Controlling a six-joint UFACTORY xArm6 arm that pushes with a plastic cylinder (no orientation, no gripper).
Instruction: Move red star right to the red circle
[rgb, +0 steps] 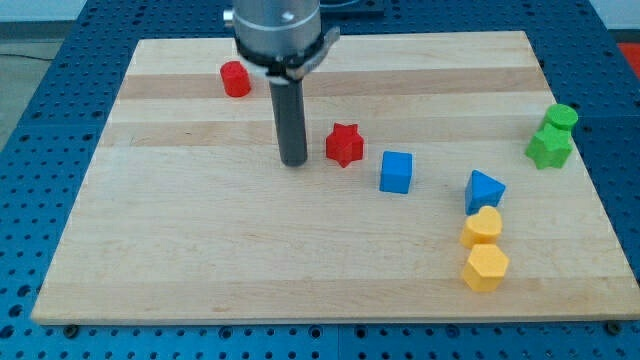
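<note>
The red star (344, 144) lies near the middle of the wooden board (200, 260). The red circle (235, 78) stands toward the view's top left. My tip (293, 161) rests on the board just to the left of the red star, with a small gap between them. The tip is below and to the right of the red circle. The dark rod rises straight from the tip to the arm's grey body at the view's top.
A blue cube (396, 171) sits right of the red star. A blue triangular block (484, 190), a yellow heart (482, 227) and a yellow hexagon (486, 268) cluster at the lower right. A green circle (561, 117) and green star (549, 147) stand at the right edge.
</note>
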